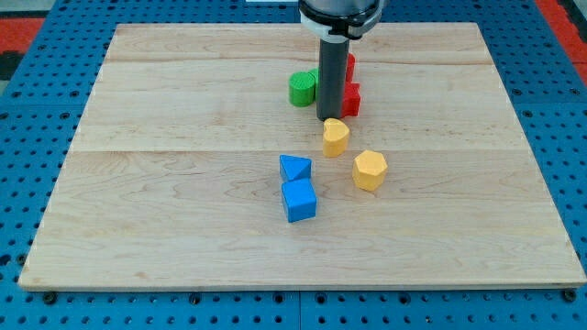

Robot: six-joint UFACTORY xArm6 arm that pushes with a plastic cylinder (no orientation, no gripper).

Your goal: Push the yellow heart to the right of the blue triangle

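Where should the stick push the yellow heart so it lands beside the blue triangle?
No gripping, just pushing. My tip sits at the yellow heart's top edge; pushing down from there should probably slide it level with the blue triangle, on its right.

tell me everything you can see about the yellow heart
The yellow heart is a small, chunky block of plain matte yellow, lying flat on the pale wooden board near its middle. My tip sits right at its upper edge, seemingly touching. The blue triangle lies apart at its lower left, the yellow hexagon apart at its lower right.
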